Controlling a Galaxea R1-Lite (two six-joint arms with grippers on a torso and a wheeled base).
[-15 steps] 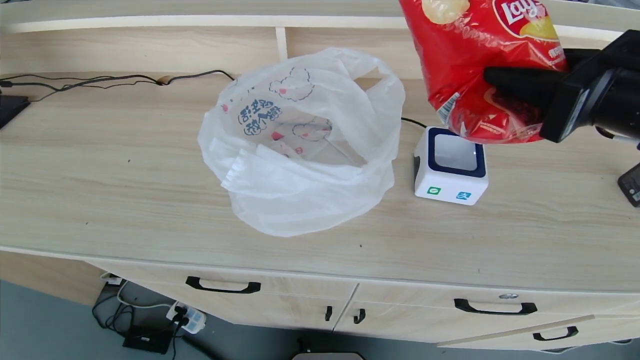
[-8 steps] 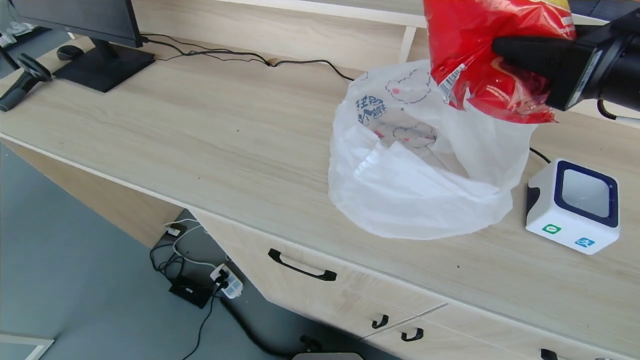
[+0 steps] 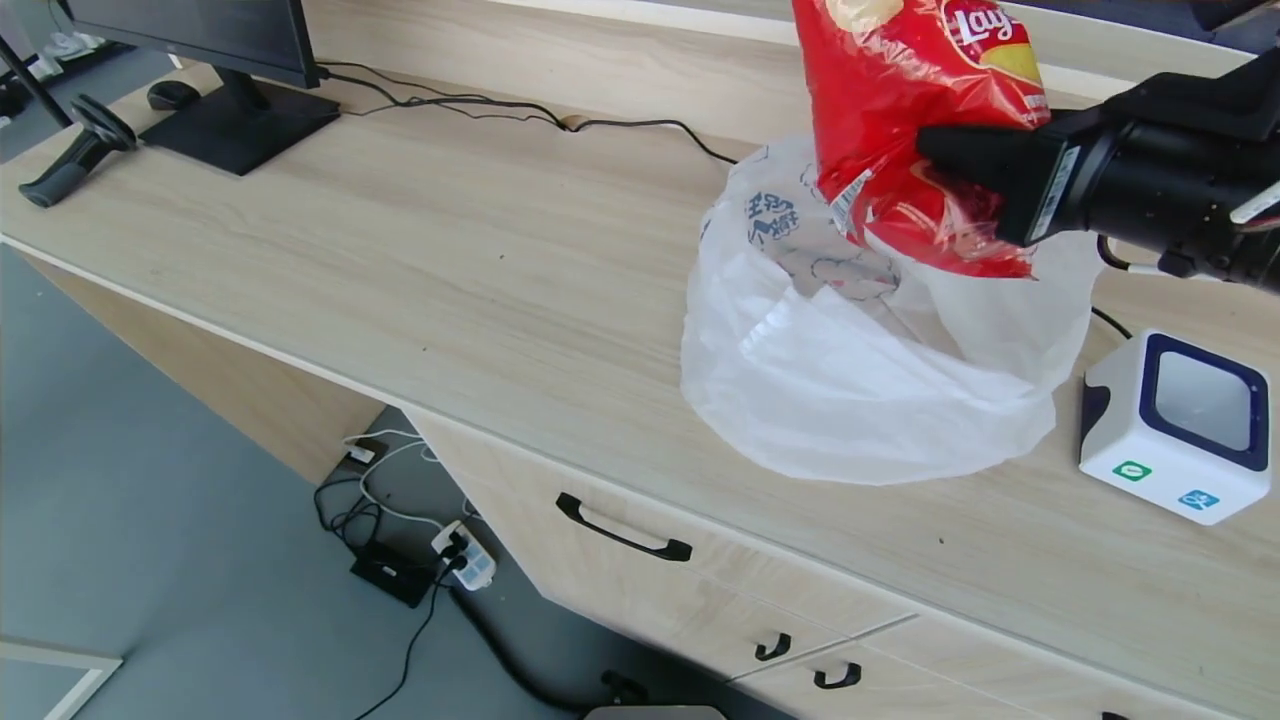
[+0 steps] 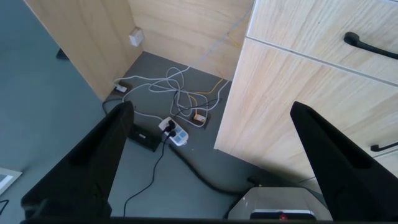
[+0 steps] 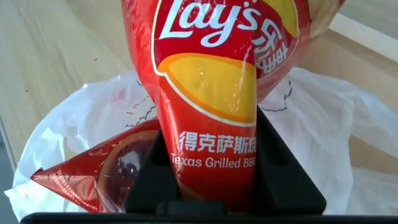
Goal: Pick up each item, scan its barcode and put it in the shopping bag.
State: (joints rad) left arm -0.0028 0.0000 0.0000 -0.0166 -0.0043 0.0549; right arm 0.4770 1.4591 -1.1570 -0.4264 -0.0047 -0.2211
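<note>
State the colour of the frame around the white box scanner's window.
The white box scanner has a dark blue frame; head view.

Chip bag (image 3: 900, 120), upper right of head view: glossy red plastic film, crinkled, w/ glare spots. Shopping bag (image 3: 860, 400) below it: thin translucent white plastic, creased, faint sheen. Counter (image 3: 450, 270): pale wood-grain, smooth, matt; drawer fronts same, w/ black handles (image 3: 622, 528), slight gloss. Scanner (image 3: 1180, 430), right edge: smooth white plastic, navy frame, shiny window. Right gripper (image 3: 935, 160) & left gripper (image 4: 211, 109): matt black, plastic-looking. Monitor stand (image 3: 235, 125), upper left: matt black. Floor (image 3: 150, 500), lower left: dull grey, smooth.
</note>
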